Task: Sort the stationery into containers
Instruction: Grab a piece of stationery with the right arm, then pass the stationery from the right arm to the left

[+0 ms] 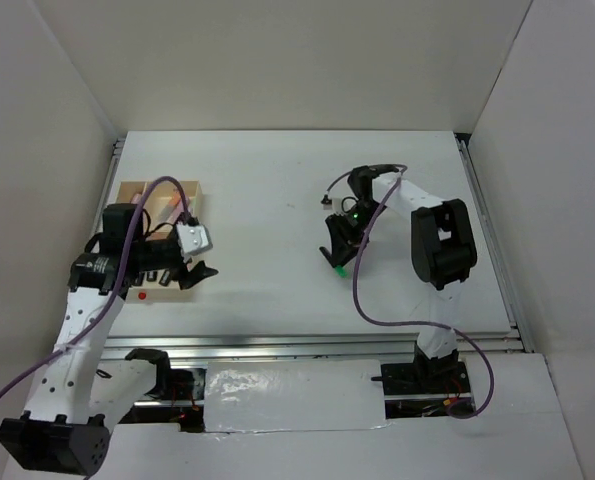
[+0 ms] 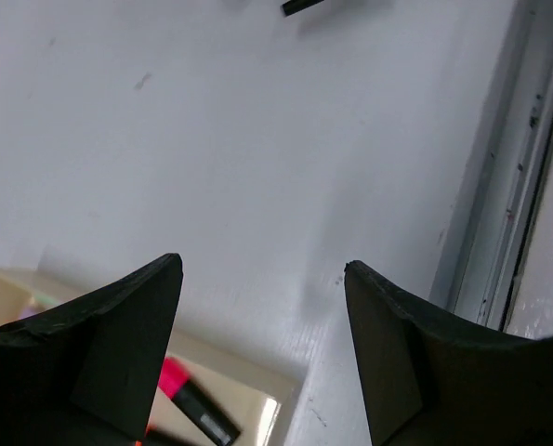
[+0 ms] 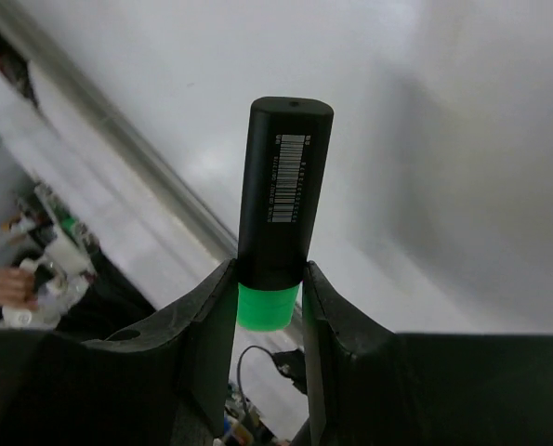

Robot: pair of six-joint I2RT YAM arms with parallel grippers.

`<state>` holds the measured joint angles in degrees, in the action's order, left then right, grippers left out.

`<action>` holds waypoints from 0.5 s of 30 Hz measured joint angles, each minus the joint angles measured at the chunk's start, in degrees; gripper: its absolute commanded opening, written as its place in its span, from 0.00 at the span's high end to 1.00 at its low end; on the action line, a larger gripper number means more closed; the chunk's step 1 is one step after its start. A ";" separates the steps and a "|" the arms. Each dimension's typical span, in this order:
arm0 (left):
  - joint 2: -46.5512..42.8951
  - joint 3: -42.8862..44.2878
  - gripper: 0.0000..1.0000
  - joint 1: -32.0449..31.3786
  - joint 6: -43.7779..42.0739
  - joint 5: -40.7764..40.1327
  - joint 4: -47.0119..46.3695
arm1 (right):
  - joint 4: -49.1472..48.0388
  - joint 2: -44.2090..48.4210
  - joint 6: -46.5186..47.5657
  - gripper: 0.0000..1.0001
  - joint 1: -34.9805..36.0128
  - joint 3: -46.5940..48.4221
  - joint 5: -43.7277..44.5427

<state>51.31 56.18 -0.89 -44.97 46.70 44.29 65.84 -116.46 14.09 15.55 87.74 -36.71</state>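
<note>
right hand: pinching the green-capped black marker at its cap; right of centre over the tabletop
left hand: spread; at the tray's near right corner
tray: left side; pink-capped marker inside

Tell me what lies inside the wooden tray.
A pink-capped black highlighter shows in the wooden tray. The left arm covers most compartments, so other contents are partly hidden.
</note>
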 measured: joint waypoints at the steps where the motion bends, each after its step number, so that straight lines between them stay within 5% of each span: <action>1: -0.50 -0.35 0.17 -3.34 -1.70 0.02 0.15 | 0.92 0.24 0.90 1.00 1.36 0.00 -1.64; 15: 6.47 -1.84 0.19 -40.41 -4.28 -11.02 -7.69 | 8.22 3.04 7.96 1.00 14.80 0.02 -14.84</action>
<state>57.78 54.35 -41.30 -49.25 35.68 36.60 74.06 -113.43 22.04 30.35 87.77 -51.55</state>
